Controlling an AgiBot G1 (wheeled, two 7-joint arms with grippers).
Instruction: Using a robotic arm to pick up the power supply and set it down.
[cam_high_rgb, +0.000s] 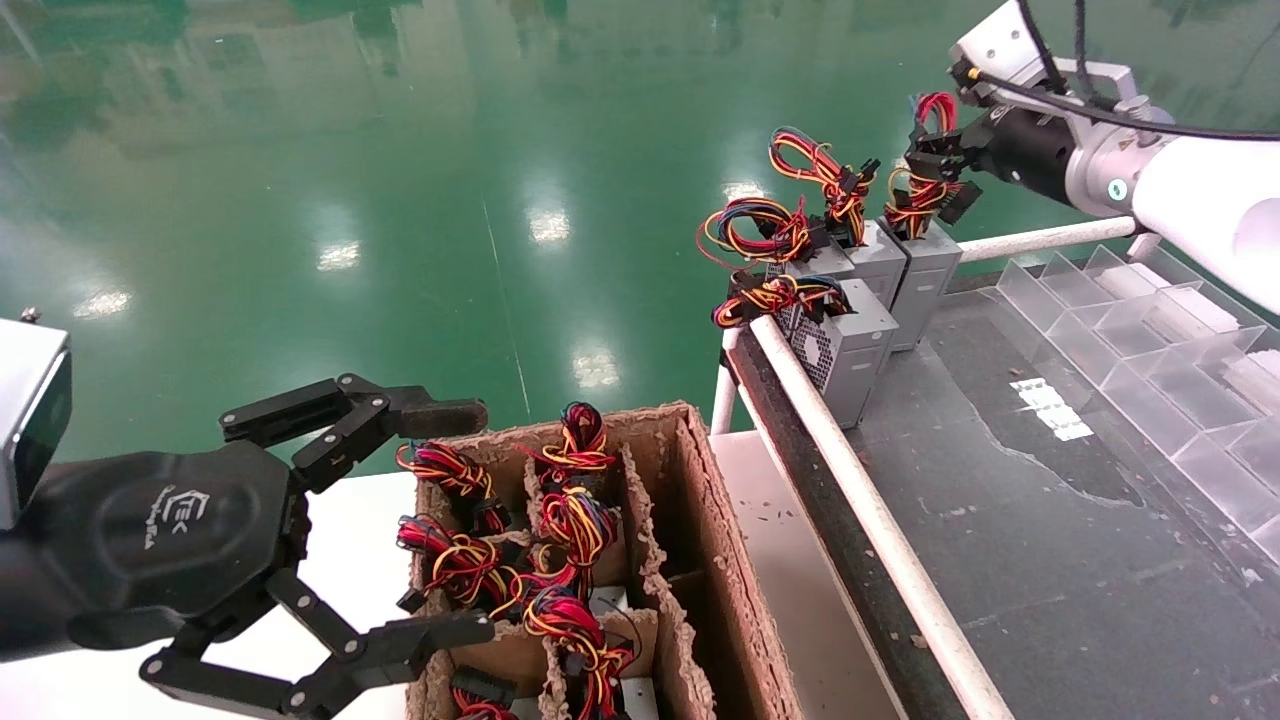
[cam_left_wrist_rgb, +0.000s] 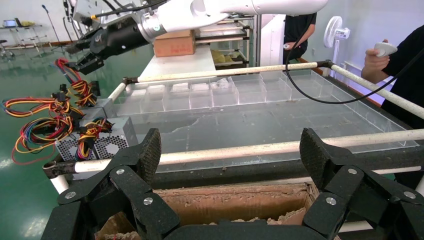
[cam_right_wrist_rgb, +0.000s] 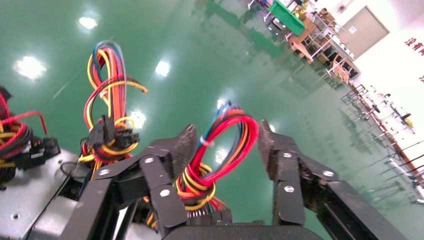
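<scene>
A: How many grey boxes stand on the desk?

B: Four, clustered at its far left corner, about one o'clock in the head view. Three stand in a back row and one stands in front by the white rail.

A: Which one is the power supply?

B: The power supply is the rightmost of the back row, touching its neighbour. Its wire loop rises tall and red above the box.

A: And the right pincer?

B: The right pincer sits at the end of the robotic arm, reaching in from two o'clock. In the right wrist view its two fingers stand on either side of the loop with gaps to the wires, so it is released, straddling the bundle rather than clamping it.

A: The left one?

B: The left pincer hangs at eight o'clock, spread wide and empty, above the near left edge of the cardboard box.

A: What is in that carton?

B: Cardboard dividers and bundled red, yellow and black wires; I count about six bundles, though they overlap and the exact figure is hard to settle.

A: Anything else on the desk?

B: A row of clear plastic trays along the right side at three o'clock, and a small white label on the dark surface. In the left wrist view two people in black stand beyond the far rail, one holding a white controller.
</scene>
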